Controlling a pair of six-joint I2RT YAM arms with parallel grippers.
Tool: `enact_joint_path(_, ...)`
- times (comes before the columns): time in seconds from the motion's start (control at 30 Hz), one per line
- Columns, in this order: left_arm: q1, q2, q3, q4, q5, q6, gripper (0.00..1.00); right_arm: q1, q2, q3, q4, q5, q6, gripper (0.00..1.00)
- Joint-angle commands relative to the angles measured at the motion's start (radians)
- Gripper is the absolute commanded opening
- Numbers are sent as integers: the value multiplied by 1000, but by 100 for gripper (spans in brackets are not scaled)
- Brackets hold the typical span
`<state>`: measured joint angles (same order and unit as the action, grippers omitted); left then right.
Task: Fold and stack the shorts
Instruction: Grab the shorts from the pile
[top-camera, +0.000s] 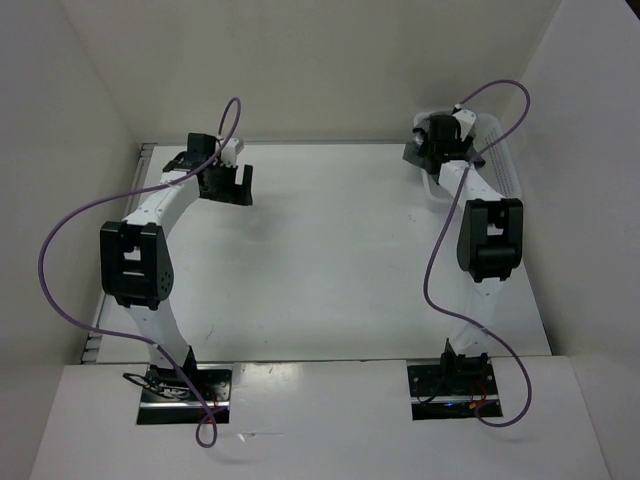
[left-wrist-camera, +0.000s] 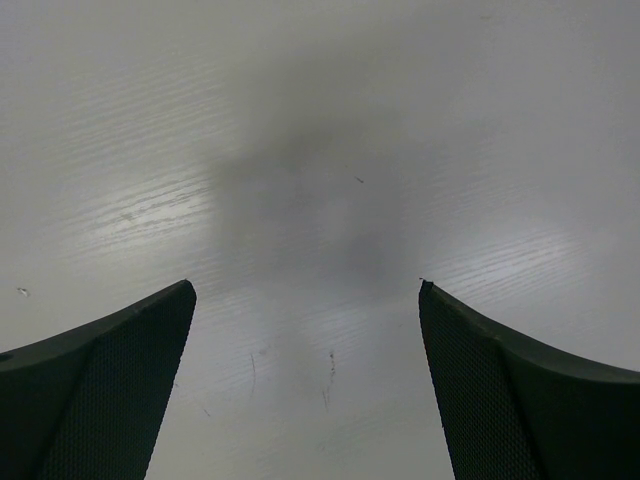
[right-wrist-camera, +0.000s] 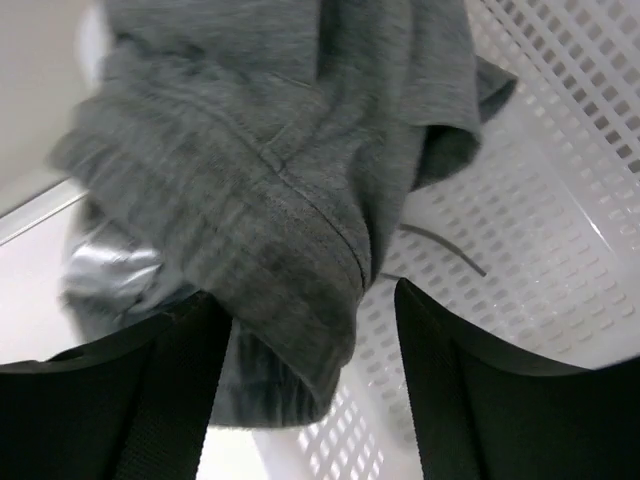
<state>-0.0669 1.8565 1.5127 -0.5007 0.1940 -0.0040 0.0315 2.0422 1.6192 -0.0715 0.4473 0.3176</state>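
**Right hand at the basket, shorts not yet out**

From above, the right arm stretches to the far right corner of the desk (top-camera: 330, 250), where the basket (top-camera: 503, 175) sits against the wall. The right hand (top-camera: 432, 140) dips over the basket's left side. It covers most of what lies inside, so only a grey edge of the shorts can be made out from here. The left hand (top-camera: 228, 183) hangs over the far left part of the desk, well apart from the basket. That probably leaves the middle free for laying the shorts flat.

The left wrist camera shows both fingers (left-wrist-camera: 120, 400) spread wide, with nothing between them and only the desk's pale surface below. This hand is idle and holds nothing. It looks parked and ready to take a second corner of the cloth.

At the right wrist, the shorts (right-wrist-camera: 260, 180) fill the upper left of the picture. They are a bunched grey heap, partly blurred, hanging over the basket's perforated wall. A hemmed fold drops down between the two fingers (right-wrist-camera: 150, 400). The fingers stand closer together than the idle hand's but still apart, so I judge this hand closing around the fold and not yet clamped on it. A thin dark line on the white plastic beside the cloth may be the drawstring. Folding has not begun; the shorts must first be pinched and lifted out.
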Motion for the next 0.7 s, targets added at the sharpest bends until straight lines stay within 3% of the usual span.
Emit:
enact_joint_path(0.0, 1, 6, 47, -4, 1, 4, 99, -15, 74, 129, -79, 142, 66, 69)
enact_joint_path(0.03, 1, 6, 47, -4, 21, 4, 99, -15, 90, 164, -79, 151, 66, 64)
enact_joint_path(0.1, 1, 6, 47, -13, 54, 4, 99, -15, 102, 177, -79, 165, 55, 32)
enact_joint_path(0.2, 1, 6, 57, -22, 76, 4, 99, -15, 81, 189, -65, 174, 9, 0)
enact_joint_path(0.4, 1, -14, 80, -32, 192, 4, 99, 45, -109, 93, -15, 203, -77, 0)
enact_joint_path(0.5, 1, -14, 101, -32, 240, 4, 99, 94, -213, 38, 90, 228, -193, 0)
enact_joint_path(0.67, 1, -23, 205, -22, 286, 4, 99, 104, -315, 108, 60, 287, -187, 0)
